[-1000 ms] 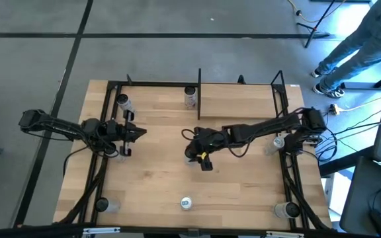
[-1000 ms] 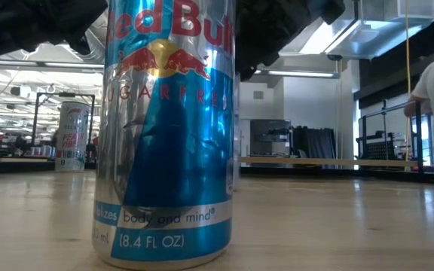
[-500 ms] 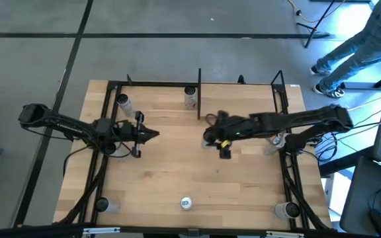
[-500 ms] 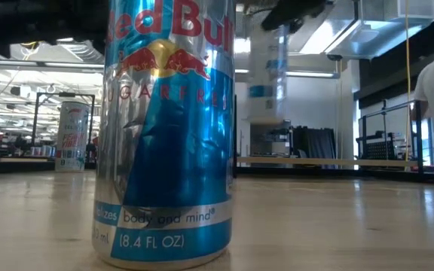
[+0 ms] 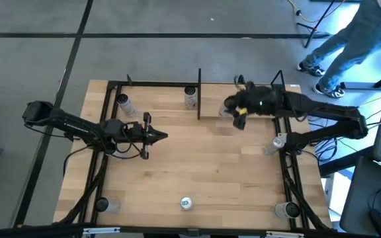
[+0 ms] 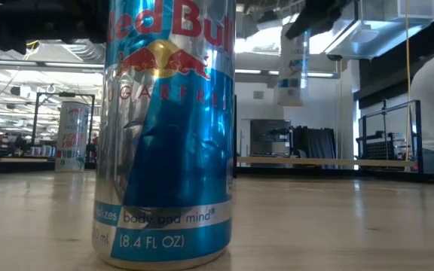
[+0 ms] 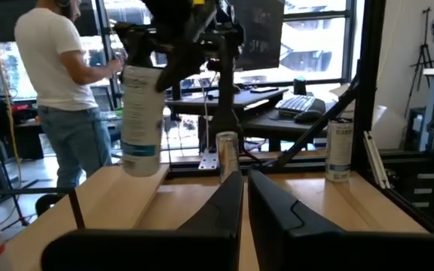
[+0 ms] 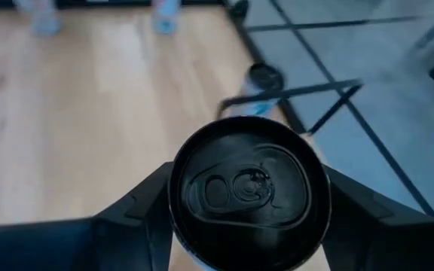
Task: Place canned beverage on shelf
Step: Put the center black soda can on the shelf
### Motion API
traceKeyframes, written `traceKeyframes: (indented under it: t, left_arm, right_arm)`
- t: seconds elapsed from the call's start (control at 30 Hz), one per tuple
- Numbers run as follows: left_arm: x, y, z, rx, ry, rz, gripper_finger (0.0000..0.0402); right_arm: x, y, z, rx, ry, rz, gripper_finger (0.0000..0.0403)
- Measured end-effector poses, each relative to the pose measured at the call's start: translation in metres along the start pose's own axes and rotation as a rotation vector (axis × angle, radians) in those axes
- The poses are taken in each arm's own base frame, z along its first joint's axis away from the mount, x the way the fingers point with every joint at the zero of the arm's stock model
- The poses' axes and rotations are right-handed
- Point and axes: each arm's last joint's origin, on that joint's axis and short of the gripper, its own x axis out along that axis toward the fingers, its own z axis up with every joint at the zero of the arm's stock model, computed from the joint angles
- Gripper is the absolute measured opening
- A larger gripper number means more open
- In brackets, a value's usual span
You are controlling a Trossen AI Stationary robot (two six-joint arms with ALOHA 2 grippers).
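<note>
A: Can (image 8: pixel 249 192) gripped in the right claw (image 5: pixel 235 111), fingers pressed against both of its sides, top and pull-tab facing the wrist camera.

B: And it's up in the air! From table height the can (image 6: pixel 293 64) hangs well above the boards, upright, pinched from above.

A: Where over the tabletop (image 5: pixel 197 172) are we?

B: Near the far edge, just to the right of the black centre upright (image 5: pixel 199 92), over the right-hand bay of the shelf (image 5: pixel 256 129). The can is not touching the boards.

A: The left claw (image 5: pixel 161 137)?

B: Fingers pinched together, nothing between them, pointing across the left half of the tabletop, well apart from the can. Its wrist camera catches the held can (image 7: pixel 142 120) farther off, clearly off the surface.

A: Other cans about?

B: Plenty. One stands at the far edge just left of the centre upright (image 5: pixel 190 96), another at the far left corner (image 5: pixel 123 102). A blue and silver can (image 6: pixel 170 132) stands right before the low camera, near the front edge. More sit at the front corners, left (image 5: pixel 102 205) and right (image 5: pixel 287 210).

A: A person (image 5: pixel 349 39) stands on the floor beyond the far right corner.
</note>
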Motion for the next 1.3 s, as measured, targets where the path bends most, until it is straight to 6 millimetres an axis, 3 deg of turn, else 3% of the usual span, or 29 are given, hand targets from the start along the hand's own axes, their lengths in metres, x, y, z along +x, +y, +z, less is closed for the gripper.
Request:
traceKeyframes:
  t: [0.33, 0.6, 1.3]
  left_arm:
    - [0.0, 0.0, 0.001, -0.001, -0.008, -0.003, 0.0011]
    - [0.0, 0.0, 0.001, -0.001, -0.008, -0.003, 0.0011]
    - [0.0, 0.0, 0.001, 0.022, -0.008, -0.002, 0.0011]
  right_arm:
    - [0.074, -0.067, -0.002, 0.128, -0.002, 0.011, 0.0222]
    - [0.119, -0.093, -0.015, 0.165, 0.023, 0.025, 0.0222]
    - [0.147, -0.096, -0.017, 0.157, -0.021, 0.033, 0.0222]
